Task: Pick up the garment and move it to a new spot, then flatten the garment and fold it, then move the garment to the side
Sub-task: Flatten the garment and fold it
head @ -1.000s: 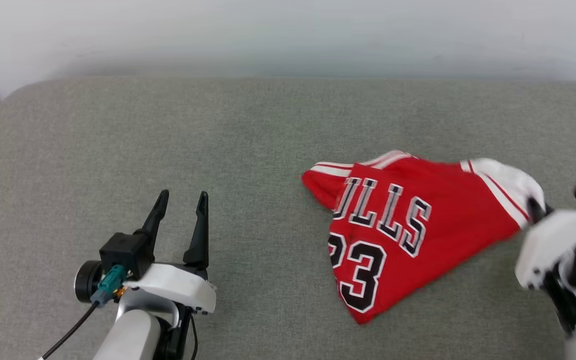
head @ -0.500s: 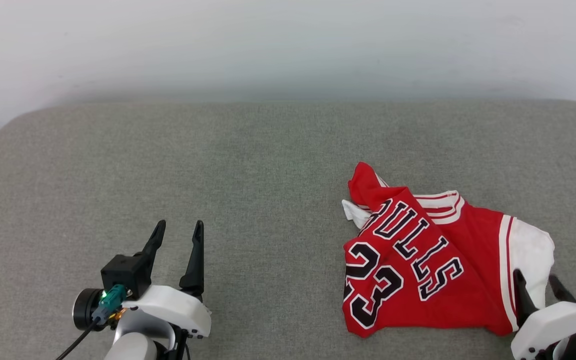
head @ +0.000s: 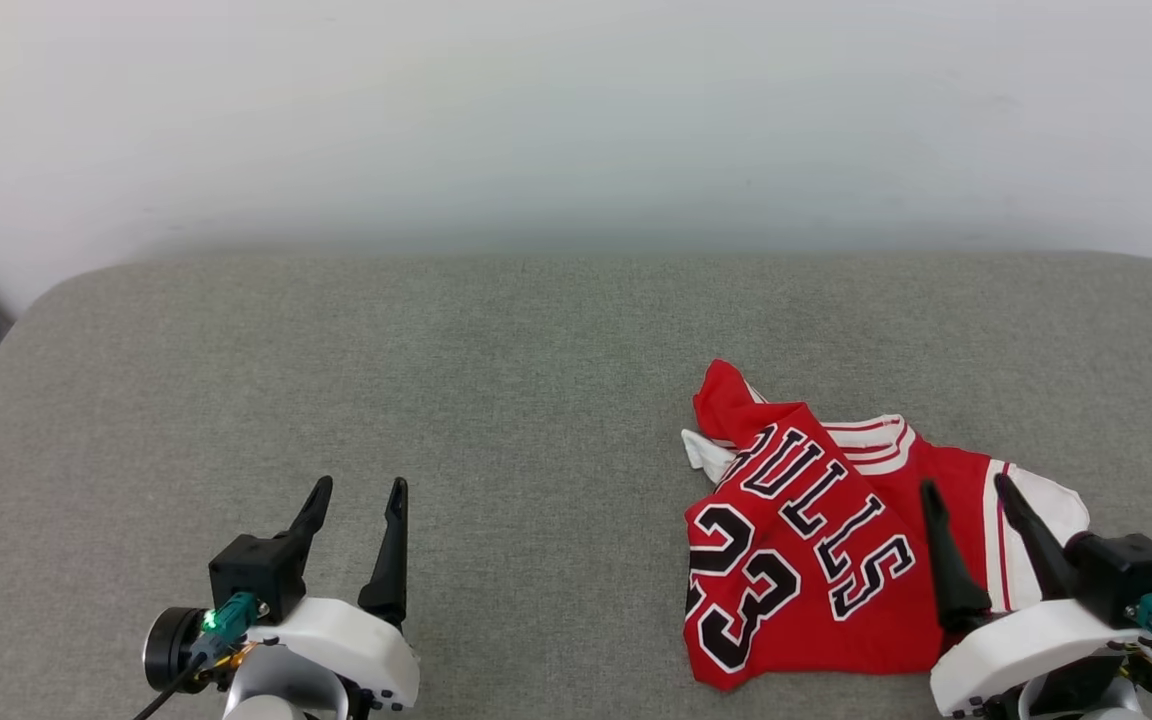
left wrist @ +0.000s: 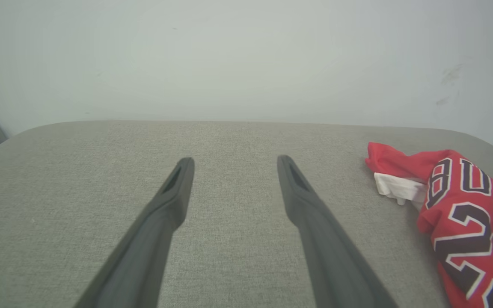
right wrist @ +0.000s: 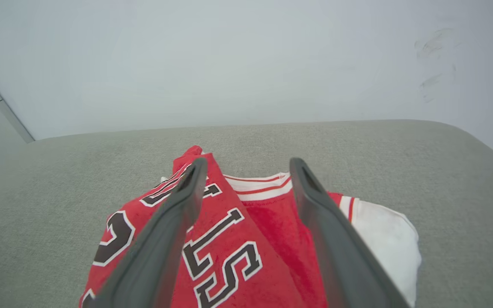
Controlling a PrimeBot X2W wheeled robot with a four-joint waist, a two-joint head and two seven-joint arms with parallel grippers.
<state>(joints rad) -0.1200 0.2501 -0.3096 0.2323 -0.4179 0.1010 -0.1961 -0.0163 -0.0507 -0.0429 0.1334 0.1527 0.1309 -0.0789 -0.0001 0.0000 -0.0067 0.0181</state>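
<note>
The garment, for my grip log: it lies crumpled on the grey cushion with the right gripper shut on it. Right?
No: the right gripper is open, jaws apart over the garment, as the right wrist view shows. It does lie crumpled on the grey cushion.

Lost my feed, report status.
Left claw open, idle. Right claw open over red jersey shirt, not gripping. Shirt crumpled on grey fabric cushion. No obstruction seen.

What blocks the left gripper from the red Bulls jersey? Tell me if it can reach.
Probably yes: only bare grey cushion lies between the open left gripper and the red Bulls jersey, which sits well off to its right.
</note>
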